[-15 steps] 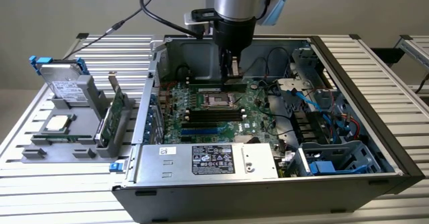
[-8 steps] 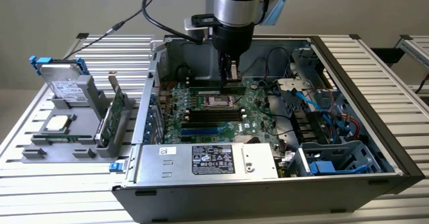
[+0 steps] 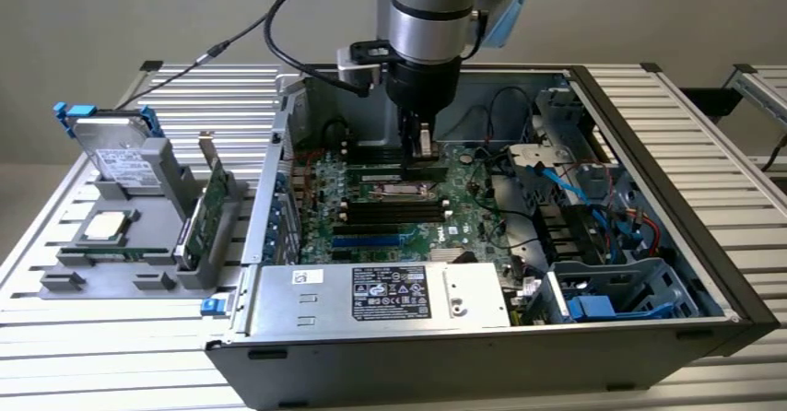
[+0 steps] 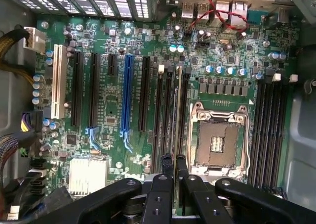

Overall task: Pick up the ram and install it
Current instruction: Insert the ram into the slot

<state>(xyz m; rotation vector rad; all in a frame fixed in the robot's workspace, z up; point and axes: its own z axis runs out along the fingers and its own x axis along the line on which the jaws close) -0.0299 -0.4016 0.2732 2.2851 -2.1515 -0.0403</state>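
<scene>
My gripper [image 3: 421, 148] reaches down into the open computer case [image 3: 688, 199], over the motherboard [image 3: 369, 208]. In the wrist view the gripper [image 4: 175, 160] is shut on the ram [image 4: 177, 110]. The ram is seen edge-on as a thin green stick. It runs along the black memory slots [image 4: 165, 115] beside the empty processor socket [image 4: 217, 140]. It stands upright and lines up with one of these slots. I cannot tell whether it is seated in the slot.
More black memory slots [image 4: 269, 130] lie on the socket's other side. A power supply [image 3: 381, 296] and blue drive cables [image 3: 559, 176] crowd the case. Outside it, a grey holder [image 3: 123, 264] carries an expansion card [image 3: 212, 204], a silver processor chip [image 3: 109, 227] and a drive [image 3: 123, 158].
</scene>
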